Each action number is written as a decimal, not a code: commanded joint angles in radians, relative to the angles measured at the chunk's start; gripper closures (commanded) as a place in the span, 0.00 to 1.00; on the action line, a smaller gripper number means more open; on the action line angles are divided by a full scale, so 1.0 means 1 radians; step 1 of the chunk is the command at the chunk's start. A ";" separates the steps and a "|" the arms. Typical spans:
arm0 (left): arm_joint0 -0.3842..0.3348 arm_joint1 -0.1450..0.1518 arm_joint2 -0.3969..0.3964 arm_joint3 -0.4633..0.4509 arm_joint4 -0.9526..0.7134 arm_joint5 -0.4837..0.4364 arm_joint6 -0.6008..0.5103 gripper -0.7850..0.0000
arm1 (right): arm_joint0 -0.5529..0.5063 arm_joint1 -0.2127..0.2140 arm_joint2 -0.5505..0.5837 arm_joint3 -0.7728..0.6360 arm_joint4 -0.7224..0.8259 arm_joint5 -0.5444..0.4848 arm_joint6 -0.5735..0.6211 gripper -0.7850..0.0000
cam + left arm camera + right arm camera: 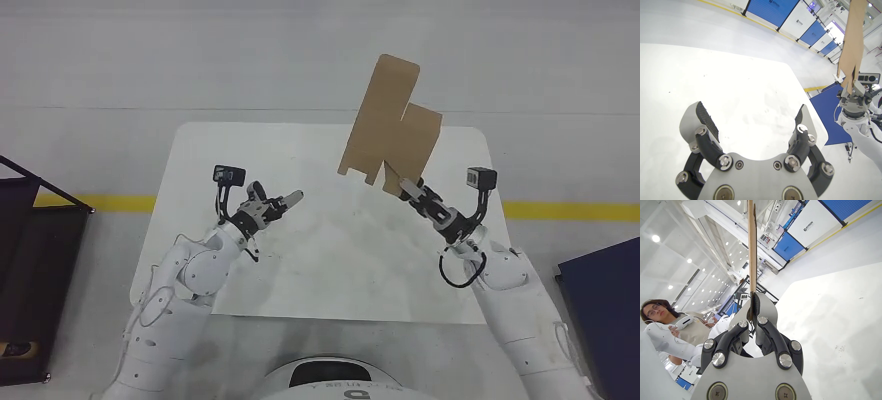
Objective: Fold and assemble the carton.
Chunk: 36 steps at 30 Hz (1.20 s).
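Ceiling lamps (656,238) give bright, even light.

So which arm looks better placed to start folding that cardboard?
Probably the left. The right jaws are shut on the lower edge of the carton, holding it raised above the table, so that arm is occupied. The left jaws are open and empty over the table, free to push a flap.

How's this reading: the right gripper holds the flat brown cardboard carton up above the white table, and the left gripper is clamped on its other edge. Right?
Not quite. The left wrist view shows the left gripper open and empty over the white table, apart from the flat brown cardboard carton. The right gripper does hold it up above the table.
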 commanded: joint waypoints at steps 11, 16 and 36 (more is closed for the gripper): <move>0.020 0.004 -0.014 -0.015 0.006 -0.005 0.012 0.00 | 0.000 0.000 0.000 0.000 0.000 0.000 -0.001 1.00; 0.028 0.006 -0.022 -0.021 0.002 -0.007 0.016 0.00 | -0.002 -0.008 -0.072 -0.011 0.375 0.141 0.116 1.00; 0.017 0.007 -0.023 -0.008 -0.009 -0.012 0.030 0.00 | 0.196 -0.107 -0.182 0.373 2.000 1.251 0.828 1.00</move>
